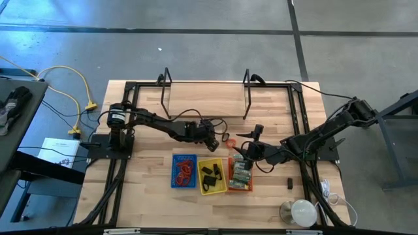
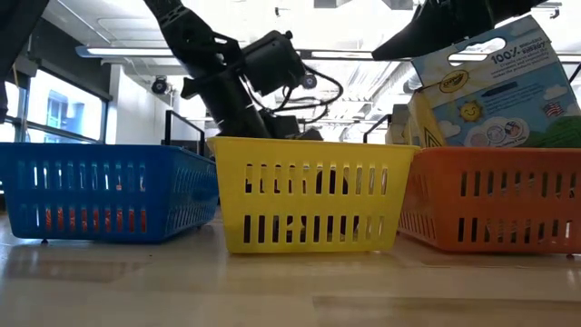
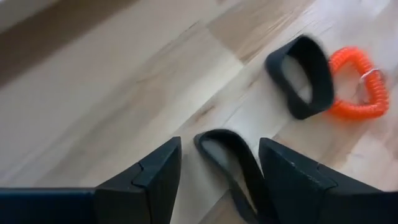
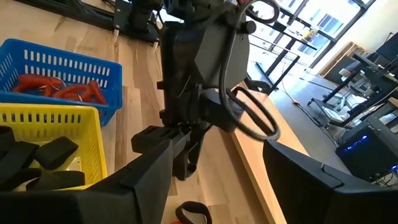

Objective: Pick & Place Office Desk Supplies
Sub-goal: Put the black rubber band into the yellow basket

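The left end effector point(image 1: 210, 138) is seen low over the counter point(image 1: 150, 176), just beyond the far edge of the yellow tray point(image 1: 212, 176). Its fingers point(image 3: 149, 180) are spread wide, and a black loop point(image 3: 230, 162) lies on the wood between them, ungripped as far as can be told. A second black loop point(image 3: 301, 74) lies a little farther off, with an orange coiled band point(image 3: 360, 87) touching its far side.

The right end effector point(image 1: 253, 151) is held above the far end of the orange tray point(image 1: 240, 177), its fingers point(image 4: 143, 180) also wide apart and nothing seen between them. In the right wrist view, the left arm's wrist point(image 4: 199, 81) is seen straight ahead.

Three trays are set in a row near the front middle of the counter. Red coiled bands point(image 4: 62, 87) are seen inside the blue tray point(image 1: 184, 171) on the left. Black loops and clips point(image 4: 37, 158) lie in the yellow tray in the middle. A crayon box point(image 2: 486, 86) stands up out of the orange tray on the right. A small black piece point(image 1: 289, 183) lies alone on the counter to the right of the trays, and a round white object point(image 1: 302, 211) sits at the near right corner.
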